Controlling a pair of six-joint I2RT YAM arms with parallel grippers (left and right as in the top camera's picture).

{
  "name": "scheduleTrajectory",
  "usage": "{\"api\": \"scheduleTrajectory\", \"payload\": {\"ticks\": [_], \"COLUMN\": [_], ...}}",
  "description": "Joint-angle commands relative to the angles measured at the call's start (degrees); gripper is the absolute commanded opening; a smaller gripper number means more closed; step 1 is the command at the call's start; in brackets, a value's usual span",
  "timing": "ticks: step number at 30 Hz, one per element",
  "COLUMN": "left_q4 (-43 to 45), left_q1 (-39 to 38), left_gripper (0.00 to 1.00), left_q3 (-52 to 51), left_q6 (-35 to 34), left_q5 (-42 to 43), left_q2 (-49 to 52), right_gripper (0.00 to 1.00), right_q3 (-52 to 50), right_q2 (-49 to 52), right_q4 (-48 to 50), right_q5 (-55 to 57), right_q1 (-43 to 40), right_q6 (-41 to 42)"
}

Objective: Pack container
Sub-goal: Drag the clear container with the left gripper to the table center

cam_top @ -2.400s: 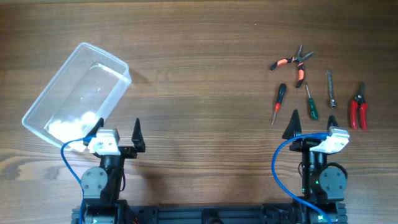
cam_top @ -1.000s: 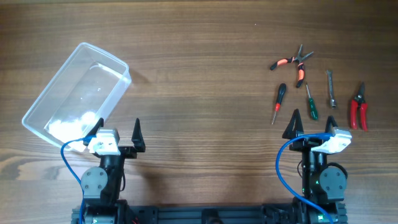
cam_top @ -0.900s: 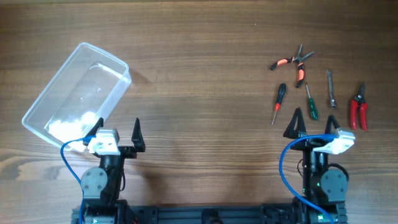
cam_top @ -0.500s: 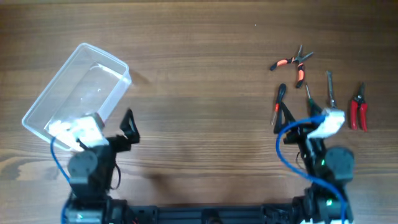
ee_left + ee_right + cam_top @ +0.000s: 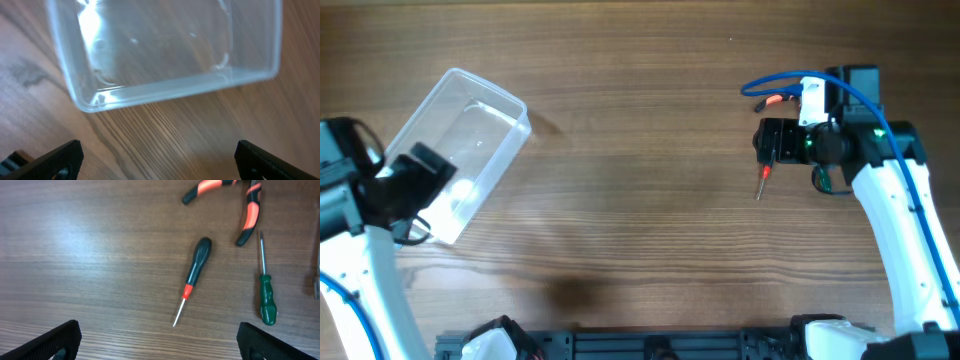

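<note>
The clear plastic container (image 5: pixel 485 85) lies empty and angled at the table's left. In the left wrist view its near wall (image 5: pixel 175 90) fills the upper frame. My left gripper (image 5: pixel 160 167) is open and empty, just short of that near wall. My right gripper (image 5: pixel 162 347) is open and empty above the tools. A black screwdriver with a red collar (image 5: pixel 196 265) lies just ahead of it, and only its tip shows in the overhead view (image 5: pixel 760 185). A green screwdriver (image 5: pixel 267 297) and orange-black pliers (image 5: pixel 247 210) lie to the right and beyond.
A grey metal tool (image 5: pixel 317 277) shows at the right wrist view's edge. In the overhead view the right arm (image 5: pixel 880 190) covers most of the tools, and the red cutters are hidden. The left arm (image 5: pixel 360 230) stands at the table's left edge. The table is brown wood.
Both arms left their parked places at the front edge. The left arm swung left to the container's near end. The right arm reached out over the tools. Both grippers stayed open.
</note>
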Motion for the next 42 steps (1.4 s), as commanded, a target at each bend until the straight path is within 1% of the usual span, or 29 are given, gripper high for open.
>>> {"api": "scheduleTrajectory", "payload": {"ticks": [1, 4, 5, 6, 8, 13, 15, 17, 19, 22, 24, 26, 28, 29, 30, 33, 34, 35, 37, 42], "left_q4": [0.7, 2.3, 3.0, 3.7, 5.1, 9.9, 11.1, 12.6, 14.3, 14.6, 14.6, 14.6, 14.4, 14.3, 13.9, 12.5, 12.2, 12.0, 12.0, 12.0], "left_q1": [7.9, 12.3, 13.1, 13.5, 13.4, 13.4, 13.4, 13.4, 13.4, 13.4, 13.4, 13.4, 13.4, 13.4, 13.4, 13.4, 13.4, 13.4, 13.4, 13.4], "left_gripper": [1.00, 1.00, 1.00, 1.00, 1.00, 1.00, 1.00, 0.97, 0.91, 0.85, 0.73, 0.60, 0.41, 0.34, 0.31, 0.29, 0.27, 0.22, 0.04, 0.04], "left_q3": [1.1, 1.1, 1.1, 1.1, 1.1, 0.7, 0.6, 0.6, 0.6, 0.6, 0.6, 0.6, 0.6, 0.6, 0.6, 0.6, 0.6, 0.6, 0.6, 0.6], "left_q6": [-3.1, -2.0, -0.3, 1.5, 2.2, 2.1, 2.1, 2.1, 2.1, 2.1, 2.1, 2.1, 2.1, 2.1, 2.1, 2.1, 2.1, 2.1, 2.1, 2.1], "left_q5": [1.7, 1.6, 1.6, 0.5, -4.3, -5.0, -5.2, -5.4, -5.4, -5.4, -5.4, -5.4, -5.4, -5.4, -5.4, -5.4, -5.4, -5.3, -5.2, -5.2], "left_q2": [4.3, 9.6, 11.5, 13.5, 18.2, 28.8, 31.1, 33.0, 35.3, 36.4, 36.4, 36.4, 36.4, 36.4, 36.4, 36.4, 36.4, 36.4, 36.4, 36.4], "right_gripper": [1.00, 1.00, 1.00, 1.00, 1.00, 1.00, 1.00, 1.00, 1.00, 1.00, 1.00, 1.00, 1.00, 1.00, 1.00, 1.00, 1.00, 1.00, 1.00, 1.00], "right_q3": [1.2, 1.2, 1.2, 1.2, 1.2, 1.2, 1.2, 1.2, 1.2, 1.2, 1.2, 1.2, 1.2, 1.2, 1.2, 1.2, 1.2, 1.2, 1.2, 1.2], "right_q2": [0.6, 0.6, 0.6, 0.6, 0.6, 0.6, 0.6, 0.6, 0.6, 0.6, 0.6, 0.6, 0.6, 0.6, 0.6, 0.6, 0.5, 0.6, 0.5, 0.5], "right_q4": [0.0, 0.2, 0.1, 0.1, 0.1, 0.1, 0.1, 0.1, 0.1, 0.1, 0.1, 0.0, -0.1, -0.1, -0.2, -0.5, -0.5, -0.6, -0.9, -1.0], "right_q5": [1.5, 1.5, 1.5, 1.5, 1.5, 1.5, 1.5, 1.5, 1.5, 1.5, 1.5, 1.5, 1.5, 1.5, 1.5, 1.5, 1.5, 1.5, 1.5, 1.5], "right_q1": [0.1, 0.1, 0.1, 0.1, 0.1, 0.1, 0.1, 0.1, 0.1, 0.1, 0.1, 0.1, 0.1, 0.1, 0.1, 0.1, 0.1, 0.1, 0.1, 0.1], "right_q6": [-2.0, -2.4, -2.5, -2.4, -2.5, -2.5, -2.4, -2.4, -2.5, -2.4, -2.4, -2.4, -2.4, -2.4, -2.4, -2.4, -2.4, -2.4, -2.4, -2.3]}}
